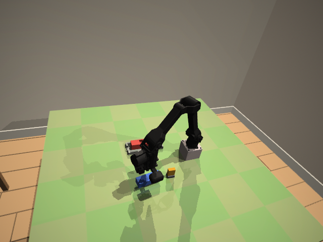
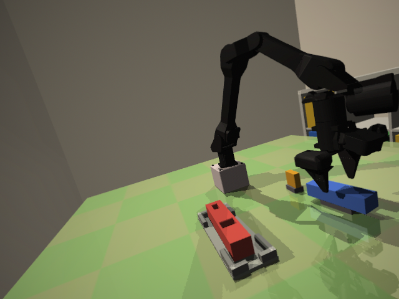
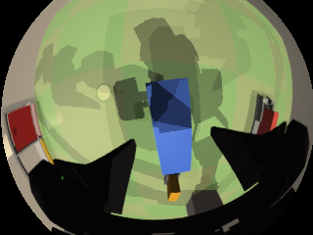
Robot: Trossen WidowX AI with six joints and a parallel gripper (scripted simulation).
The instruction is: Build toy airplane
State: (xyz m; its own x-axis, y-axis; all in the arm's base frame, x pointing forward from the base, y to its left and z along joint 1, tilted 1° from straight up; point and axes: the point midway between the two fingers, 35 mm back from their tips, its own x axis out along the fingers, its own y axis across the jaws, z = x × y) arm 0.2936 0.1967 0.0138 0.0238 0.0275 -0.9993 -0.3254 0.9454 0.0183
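Note:
The red fuselage (image 1: 135,144) (image 2: 240,235) (image 3: 267,121) lies lengthwise in the grey cradle (image 1: 127,149) (image 2: 209,237), with two sockets showing on its top in the exterior view. The blue wing (image 1: 141,180) (image 2: 351,200) (image 3: 173,149) rests on a low dark support. The orange tail fin (image 1: 171,172) (image 2: 292,179) (image 3: 173,197) stands upright on a small dark base near the wing's end. My gripper (image 2: 338,184) (image 3: 174,137) is wide open and empty, pointing down above the wing, with the wing between the two fingers in the wrist view. The wing's tab is not visible.
The arm's pale base block (image 1: 190,152) (image 2: 231,177) stands behind the fin and cradle. The cradle lies off to one side of the wing. A shelf with coloured boxes stands in the background beyond the table, at the right of the exterior view.

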